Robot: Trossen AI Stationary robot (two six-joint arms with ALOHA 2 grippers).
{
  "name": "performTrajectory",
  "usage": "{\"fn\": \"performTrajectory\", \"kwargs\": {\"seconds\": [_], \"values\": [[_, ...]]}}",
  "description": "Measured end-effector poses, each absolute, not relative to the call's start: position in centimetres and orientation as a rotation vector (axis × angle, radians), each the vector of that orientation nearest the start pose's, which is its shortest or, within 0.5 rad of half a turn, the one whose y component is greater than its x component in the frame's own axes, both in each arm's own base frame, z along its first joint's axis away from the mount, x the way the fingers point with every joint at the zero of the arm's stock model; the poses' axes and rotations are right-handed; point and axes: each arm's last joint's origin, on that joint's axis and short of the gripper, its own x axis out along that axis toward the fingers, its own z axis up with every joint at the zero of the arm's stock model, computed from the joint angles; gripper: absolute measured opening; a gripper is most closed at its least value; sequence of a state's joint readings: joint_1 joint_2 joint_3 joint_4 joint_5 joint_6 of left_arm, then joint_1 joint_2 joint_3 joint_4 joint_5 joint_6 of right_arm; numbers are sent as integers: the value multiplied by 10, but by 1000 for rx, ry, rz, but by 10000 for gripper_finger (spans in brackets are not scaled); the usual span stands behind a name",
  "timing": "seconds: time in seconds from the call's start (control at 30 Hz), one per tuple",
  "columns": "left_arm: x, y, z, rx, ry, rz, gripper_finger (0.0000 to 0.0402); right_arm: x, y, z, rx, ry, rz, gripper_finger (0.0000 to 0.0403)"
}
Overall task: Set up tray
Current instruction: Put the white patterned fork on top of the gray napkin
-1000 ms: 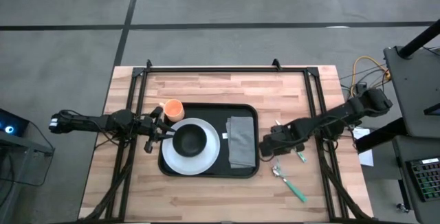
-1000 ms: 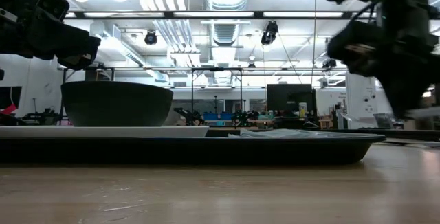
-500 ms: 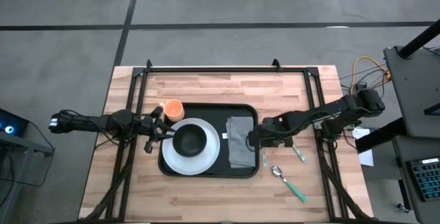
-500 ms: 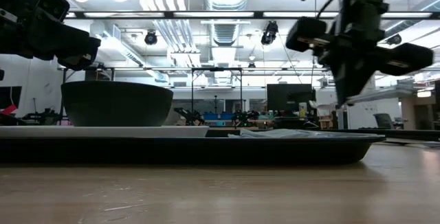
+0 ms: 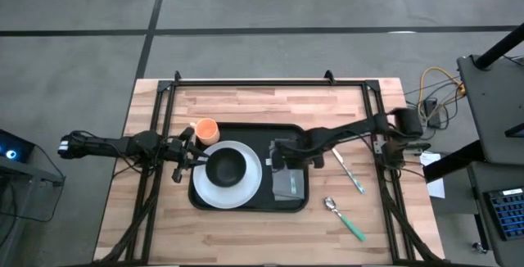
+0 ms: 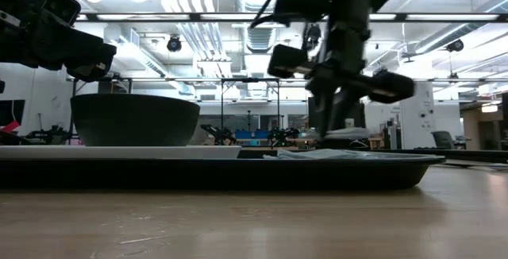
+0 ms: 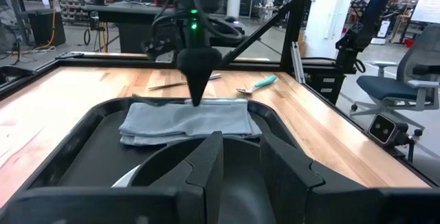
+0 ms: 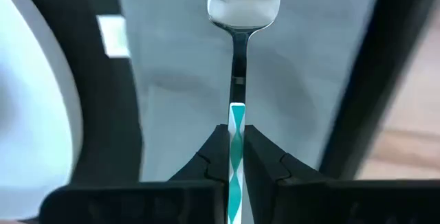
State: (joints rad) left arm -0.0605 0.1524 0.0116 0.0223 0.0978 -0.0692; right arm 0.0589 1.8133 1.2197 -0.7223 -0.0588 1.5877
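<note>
The black tray (image 5: 246,207) lies mid-table. On it sit a white plate (image 5: 209,190) carrying a black bowl (image 5: 225,166), and a folded grey napkin (image 5: 289,185) to the right of the plate. An orange cup (image 5: 205,129) stands at the tray's far-left corner. My right gripper (image 5: 278,160) hovers over the napkin, shut on a teal-handled fork (image 8: 237,80). My left gripper (image 5: 187,156) waits open, raised beside the bowl's left rim and touching nothing. My right gripper pinches the fork's teal handle (image 8: 236,122) between its two fingers, which point down across the handle. The fingers slant down from the table's right side. The fork's head (image 8: 244,4) sticks out to one side of the fingers, over the napkin (image 8: 275,80); whether it touches the cloth I cannot tell.
Right of the tray, a thin utensil (image 5: 348,169) and a teal-handled spoon (image 5: 342,218) lie on the wooden table. Black frame rails (image 5: 377,136) run along the table's left, right and far sides. Cables and equipment stand off the right edge.
My right gripper has travelled from the bare table right of the tray toward the table's left, crossing the tray's rim. It now stands over the napkin, with the fork carried along in its shut fingers.
</note>
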Motion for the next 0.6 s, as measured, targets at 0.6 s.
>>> {"fn": "performTrajectory", "kwargs": {"seconds": [0.6], "values": [[106,-9,156,-72,136,-153,80,364,11,171,1378,1111,-978,13]]}}
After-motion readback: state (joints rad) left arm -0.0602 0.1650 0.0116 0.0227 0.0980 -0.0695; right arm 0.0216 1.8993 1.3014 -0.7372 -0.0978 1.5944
